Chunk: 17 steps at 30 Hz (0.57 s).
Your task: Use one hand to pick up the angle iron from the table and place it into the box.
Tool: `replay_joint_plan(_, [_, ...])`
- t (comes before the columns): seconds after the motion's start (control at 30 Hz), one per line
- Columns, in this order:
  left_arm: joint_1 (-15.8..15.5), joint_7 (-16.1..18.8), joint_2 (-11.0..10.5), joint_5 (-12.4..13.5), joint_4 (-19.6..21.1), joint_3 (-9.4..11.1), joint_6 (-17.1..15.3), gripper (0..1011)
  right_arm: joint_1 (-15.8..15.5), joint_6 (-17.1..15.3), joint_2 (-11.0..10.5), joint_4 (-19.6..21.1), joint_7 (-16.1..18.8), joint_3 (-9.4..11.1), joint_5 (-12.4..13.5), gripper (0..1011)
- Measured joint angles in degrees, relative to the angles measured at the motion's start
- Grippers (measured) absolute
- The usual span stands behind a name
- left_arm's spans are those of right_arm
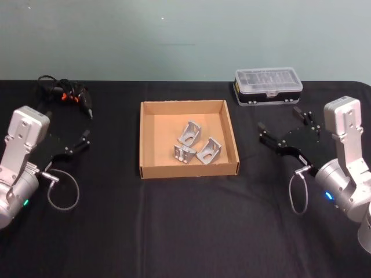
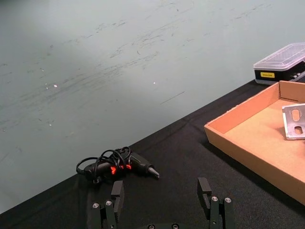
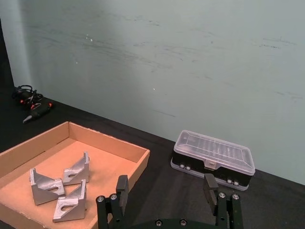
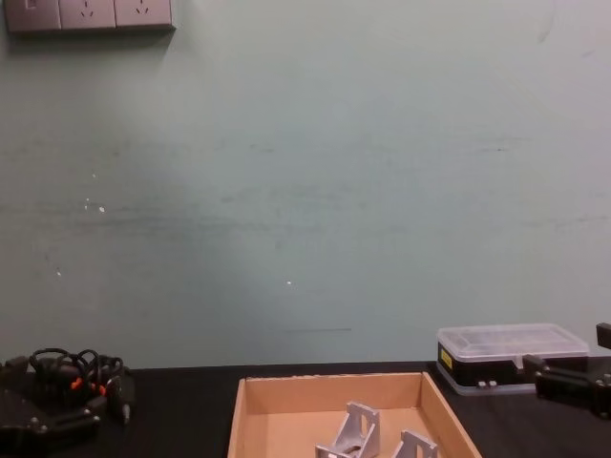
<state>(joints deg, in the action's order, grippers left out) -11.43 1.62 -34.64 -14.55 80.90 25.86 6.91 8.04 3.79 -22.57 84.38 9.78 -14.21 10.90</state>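
Lying inside box (image 1: pixel 188 110), toward its right half: three angle irons (image 1: pixel 197 149), clustered, touching or nearly so. Box sat mid-table (image 1: pixel 185 226). Left gripper (image 1: pixel 81 142) hovered left of box, fingers spread, empty. Right gripper (image 1: pixel 284 130) hovered right of box, fingers spread, empty. Clear-lidded case (image 1: pixel 268 86) behind box's right corner. Corded tool (image 1: pixel 66 95) behind, left of box.

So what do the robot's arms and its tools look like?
Both arms are chunky silver-grey metal with a small glowing light and a thin grey cable loop. The left tool and right tool are black, each with two thin dark fingers fixed by small silver screws.
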Motion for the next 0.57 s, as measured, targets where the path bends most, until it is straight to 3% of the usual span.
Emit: replay_joint_plan(0.57, [0.0, 0.0, 0.0, 0.0, 0.0, 0.0, 0.0, 1011, 0.13, -0.21, 0.0, 0.0, 0.1, -0.14, 0.04, 1003])
